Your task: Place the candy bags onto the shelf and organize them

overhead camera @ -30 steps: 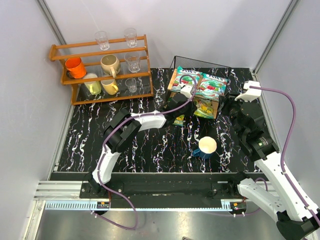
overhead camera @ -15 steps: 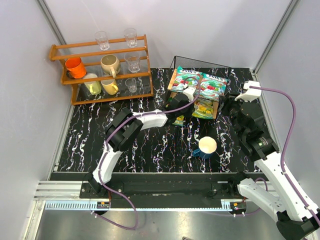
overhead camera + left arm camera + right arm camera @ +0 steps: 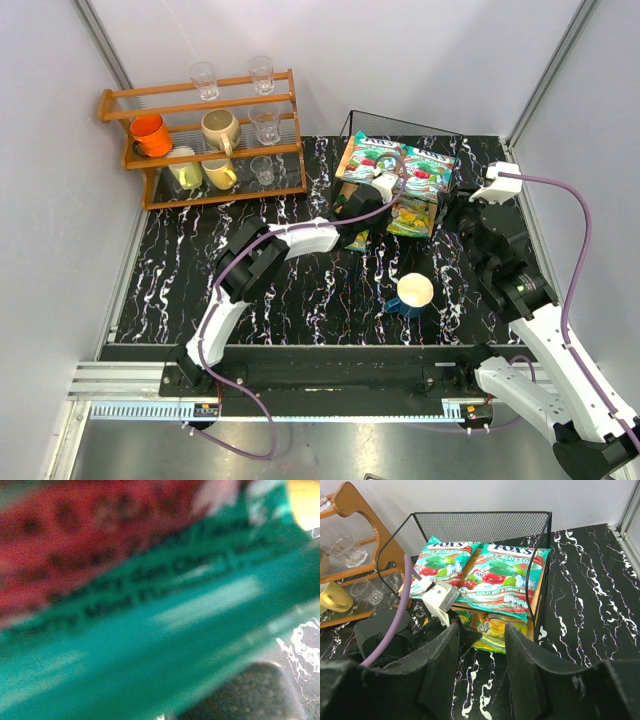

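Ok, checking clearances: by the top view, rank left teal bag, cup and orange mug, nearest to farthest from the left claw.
From the left claw:
1. left teal bag, on the shelf, right beside it.
2. cup, on the table, nearer front.
3. orange mug, rack, far left.

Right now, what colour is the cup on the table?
The cup is white and blue; top view.

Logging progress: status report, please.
Left gripper shut at shelf front; right gripper open. Two teal candy bags on top tier, one yellow-green bag below, another beside it. Cup stands apart.
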{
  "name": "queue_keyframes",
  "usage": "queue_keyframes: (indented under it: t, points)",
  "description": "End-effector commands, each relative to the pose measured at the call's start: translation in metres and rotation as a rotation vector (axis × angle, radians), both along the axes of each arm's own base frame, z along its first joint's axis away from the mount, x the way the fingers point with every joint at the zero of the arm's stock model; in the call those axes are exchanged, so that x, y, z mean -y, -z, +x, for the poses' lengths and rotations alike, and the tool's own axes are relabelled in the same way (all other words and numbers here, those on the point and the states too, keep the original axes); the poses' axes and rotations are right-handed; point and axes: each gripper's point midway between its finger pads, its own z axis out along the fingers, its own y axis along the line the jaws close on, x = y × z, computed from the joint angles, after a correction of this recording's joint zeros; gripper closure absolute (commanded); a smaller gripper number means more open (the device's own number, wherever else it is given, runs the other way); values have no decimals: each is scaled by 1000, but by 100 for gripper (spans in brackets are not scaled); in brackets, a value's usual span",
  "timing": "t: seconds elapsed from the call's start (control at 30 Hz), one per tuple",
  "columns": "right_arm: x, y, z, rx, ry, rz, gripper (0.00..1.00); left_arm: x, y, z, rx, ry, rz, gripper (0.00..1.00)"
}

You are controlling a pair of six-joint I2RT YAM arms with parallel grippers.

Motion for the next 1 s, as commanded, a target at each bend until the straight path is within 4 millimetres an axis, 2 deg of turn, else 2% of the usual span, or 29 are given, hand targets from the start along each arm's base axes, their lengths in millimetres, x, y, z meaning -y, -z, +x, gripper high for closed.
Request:
queue_keyframes:
  t: [0.0, 0.2, 0.33, 0.37, 0.4, 0.57, 0.6, 0.67, 0.7, 0.77, 0.8, 0.83, 0.9, 0.93, 0.97]
  points:
    - [4, -7, 1, 24, 28, 4, 50, 12, -25, 12, 65, 0, -38, 100]
    - [4, -8, 0, 28, 28, 6, 50, 10, -26, 12, 66, -17, -28, 100]
    - [4, -7, 0, 25, 25, 8, 50, 2, -35, 10, 83, -39, -45, 84]
    - [3, -7, 0, 26, 25, 9, 50, -1, -40, 9, 88, -43, -48, 74]
    - [3, -7, 0, 26, 23, 12, 50, -3, -43, 9, 96, -50, -50, 71]
    - [3, -10, -1, 33, 21, 19, 50, -13, -59, 4, 121, -66, -58, 61]
    - [3, -11, -2, 37, 21, 21, 50, -15, -71, 4, 137, -73, -74, 59]
    - [4, -12, -2, 38, 23, 22, 50, -19, -76, 1, 144, -75, -77, 55]
    - [4, -13, -3, 42, 23, 22, 50, -21, -88, 1, 157, -79, -93, 55]
    - [5, -15, -4, 44, 24, 23, 50, -26, -92, -3, 159, -83, -97, 54]
    - [5, -15, -4, 45, 23, 22, 50, -27, -104, -6, 172, -80, -118, 54]
    - [6, -16, -5, 45, 24, 24, 50, -28, -108, -9, 168, -79, -131, 54]
    - [6, -18, -7, 52, 21, 29, 50, -34, -103, -18, 151, -76, -132, 53]
    - [6, -18, -7, 52, 23, 29, 50, -37, -116, -23, 156, -80, -162, 53]
    - [6, -17, -7, 49, 23, 29, 50, -45, -102, -29, 130, -89, -148, 52]
